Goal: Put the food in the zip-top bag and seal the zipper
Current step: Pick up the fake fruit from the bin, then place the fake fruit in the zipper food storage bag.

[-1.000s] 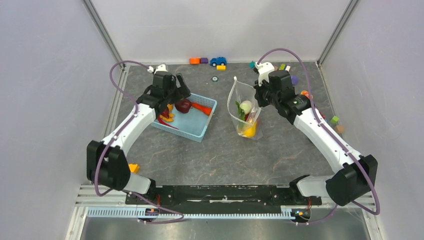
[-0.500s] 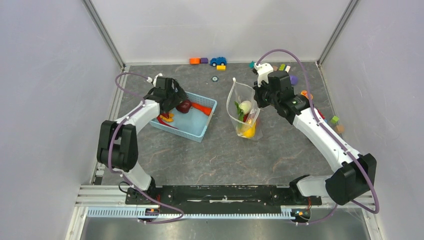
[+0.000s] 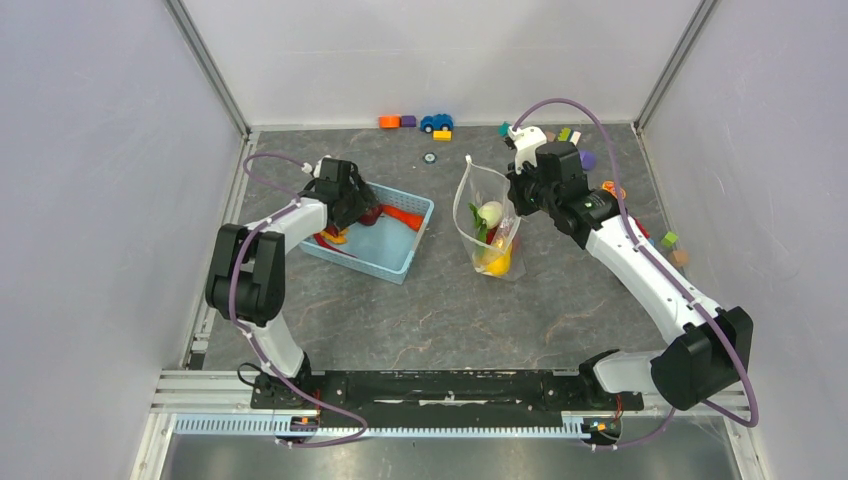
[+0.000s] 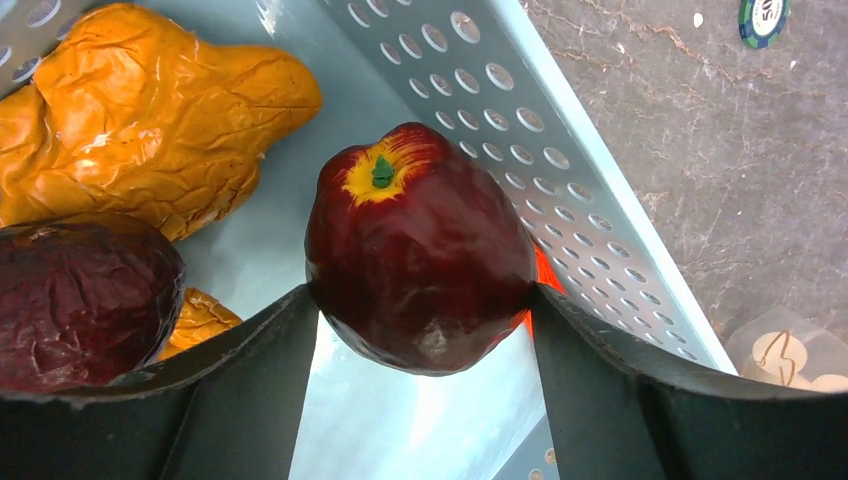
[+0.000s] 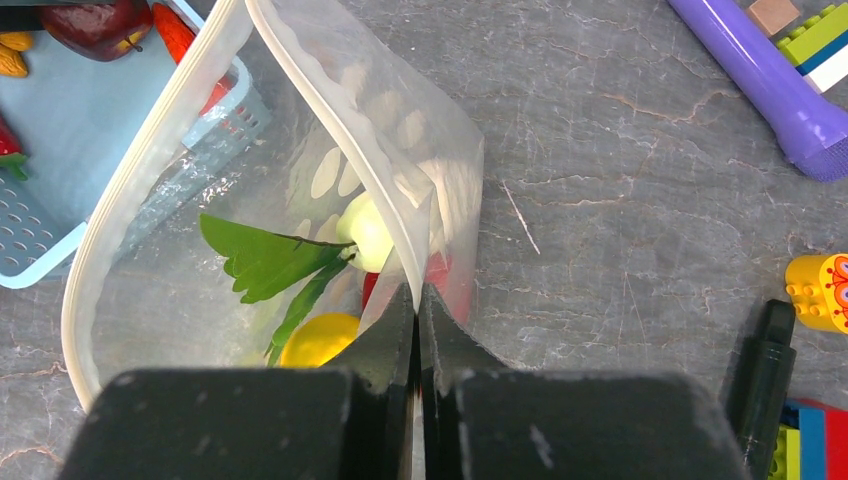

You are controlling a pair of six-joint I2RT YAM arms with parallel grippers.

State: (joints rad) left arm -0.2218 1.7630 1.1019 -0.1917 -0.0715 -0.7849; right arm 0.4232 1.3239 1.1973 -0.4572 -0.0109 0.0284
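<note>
I have two arms in play. My left gripper [image 4: 422,295] is down inside the blue basket [image 4: 560,150], jaws spread wide, with one finger against each flank of the dark red fruit [image 4: 420,230], which lies close to the perforated wall. Around it I count one wrinkled maroon piece [image 4: 80,300], one big crinkled orange piece [image 4: 150,120] with a smaller orange scrap below it, and a sliver of bright orange-red behind the fruit. My right gripper [image 5: 418,300] is pinched tight on one lip of the zip-top bag [image 5: 380,120], holding it upright just right of the basket. The mouth gapes and the zipper [image 5: 150,180] is unsealed around it. Inside the bag are one white radish [image 5: 368,228] with green leaves, one yellow piece [image 5: 318,340] and a bit of red. A broad stretch of grey tabletop [image 3: 430,310] lies between these and the arm bases. Four small toys [image 3: 415,123] sit along the back wall, and a purple cylinder [image 5: 770,80] lies right of the bag. One round token [image 4: 765,15] carries print cropped by the frame edge, which I can't read with confidence.
</note>
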